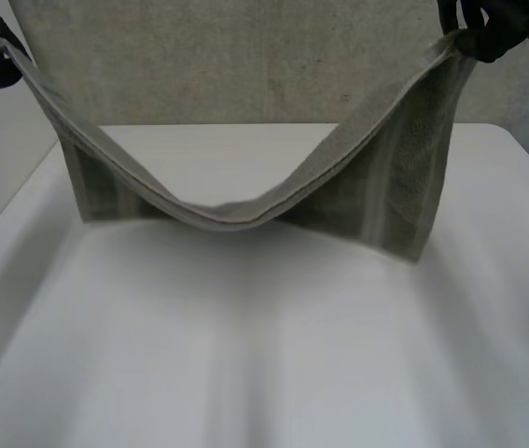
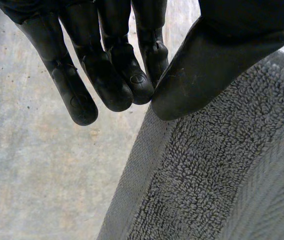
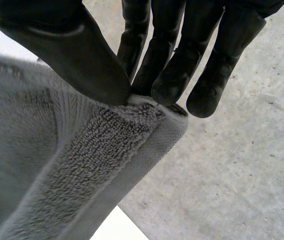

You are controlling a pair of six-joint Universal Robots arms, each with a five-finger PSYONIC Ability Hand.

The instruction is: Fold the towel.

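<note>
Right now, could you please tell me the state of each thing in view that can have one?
towel: held up by its two upper corners, top edge sagging in the middle, lower edge seemingly resting on the table.
left hand: shut on the towel, pinching one corner between thumb and fingers.
right hand: shut on the towel, pinching the other upper corner the same way.
table: white, under the hanging towel.

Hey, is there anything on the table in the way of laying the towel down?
Nothing visible. The left hand and right hand each pinch an upper corner of the towel, which sags between them, its lower edge at the table. The table in front of it is bare.
</note>
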